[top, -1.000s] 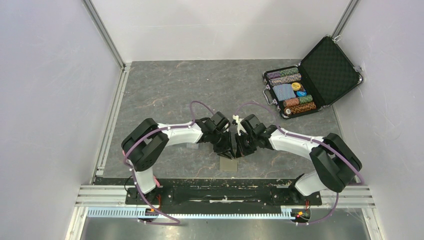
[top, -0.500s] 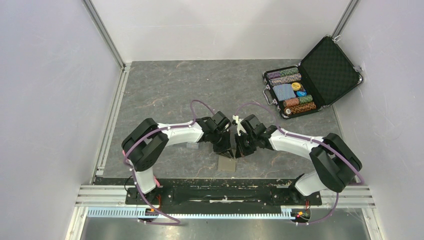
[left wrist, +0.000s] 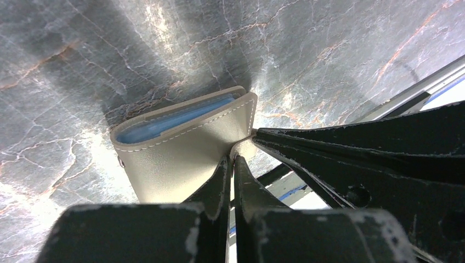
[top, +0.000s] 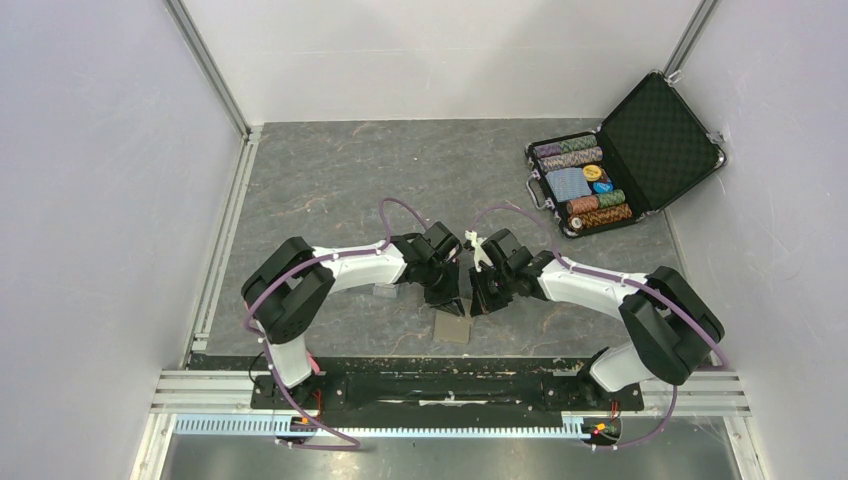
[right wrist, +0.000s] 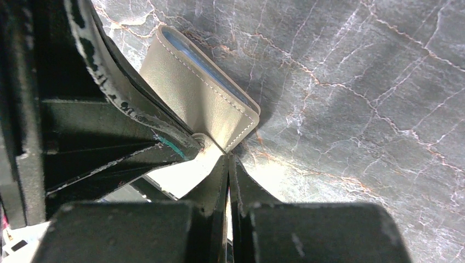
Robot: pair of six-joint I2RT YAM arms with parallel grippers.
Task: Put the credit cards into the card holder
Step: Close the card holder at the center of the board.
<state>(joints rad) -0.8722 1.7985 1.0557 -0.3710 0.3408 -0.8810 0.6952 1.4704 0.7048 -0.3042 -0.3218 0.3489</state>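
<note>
two grippers meet: the left gripper [left wrist: 233, 160] pinches the snap tab [left wrist: 242, 148] of the card holder [left wrist: 181, 150], the right gripper [right wrist: 227, 160] is closed, tip against that tab. the holder lies folded on the table [top: 330, 180] between the two arms.

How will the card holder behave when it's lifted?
Probably light: the card holder looks thin and flat. Likely flexible, being soft stitched material. It may gape open, since blue lining shows between its covers.
</note>
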